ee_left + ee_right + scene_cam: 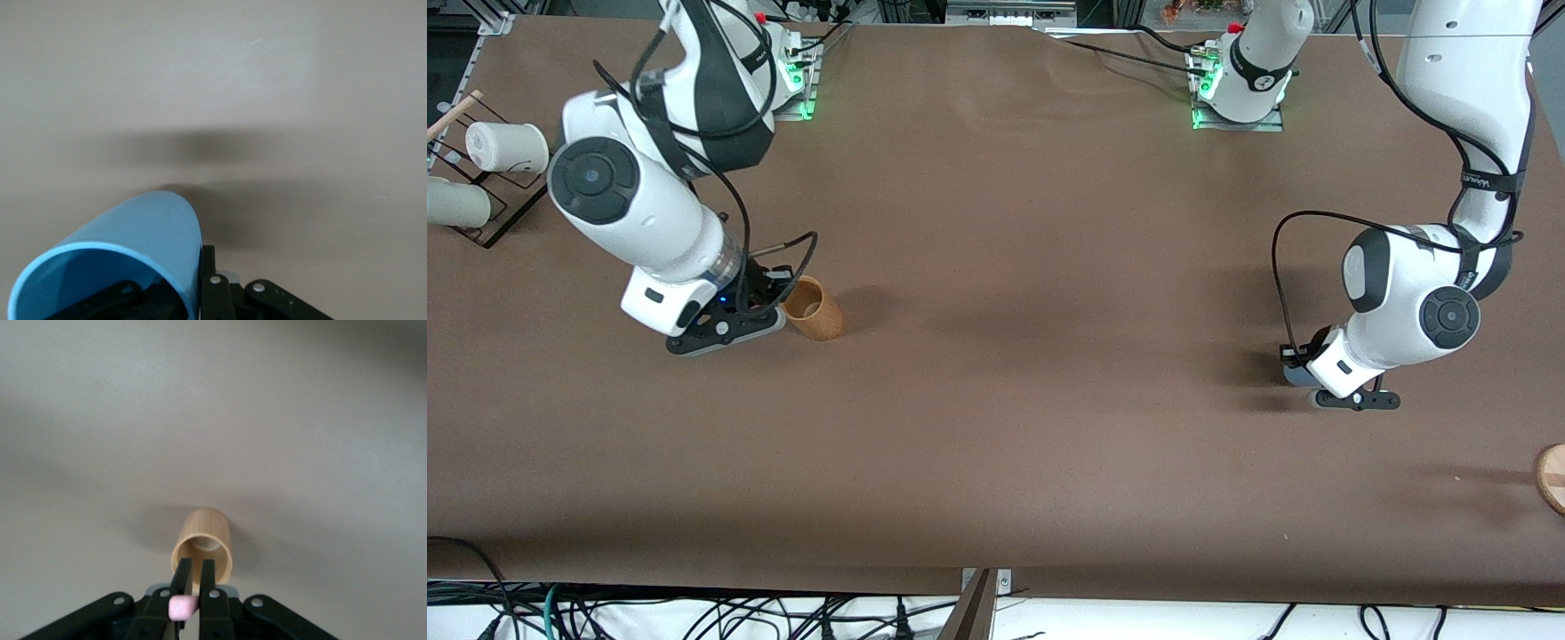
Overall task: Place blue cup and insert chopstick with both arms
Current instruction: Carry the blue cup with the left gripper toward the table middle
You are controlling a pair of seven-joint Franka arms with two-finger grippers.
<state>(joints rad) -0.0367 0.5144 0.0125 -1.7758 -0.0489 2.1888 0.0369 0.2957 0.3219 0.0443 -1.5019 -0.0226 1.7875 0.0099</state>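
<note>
**Now: both grippers loaded, the cup not yet set down**

Currently the left gripper (220,293) is low over the table (1014,427) toward the left arm's end, and the left wrist view shows its fingers closed across the wall of the blue cup (133,260), one finger inside, one outside. The cup's mouth faces that camera; its pale blue inside looks empty as far as it shows. From the front view the cup is all but hidden under the wrist, so whether its base touches the table cannot be told.

The right gripper (190,590) is at the right arm's end, high above the table, with its fingers pinched on the pink chopstick (182,608), of which only the end shows between them. The tan cup stands on the table with its mouth visible and nothing seen inside (it is not the target, though the chopstick shows close to it in the right wrist view).

To do this step well, the left arm should likely set the blue cup upright, base flat, before letting go, and pull the inner finger straight out so the rim is not dragged over. The right arm then has to cross the table, hold the stick near vertical over the blue mouth, and release only once the tip is inside.

White cups (505,147) lie on a rack (503,209) at the right arm's end.
</note>
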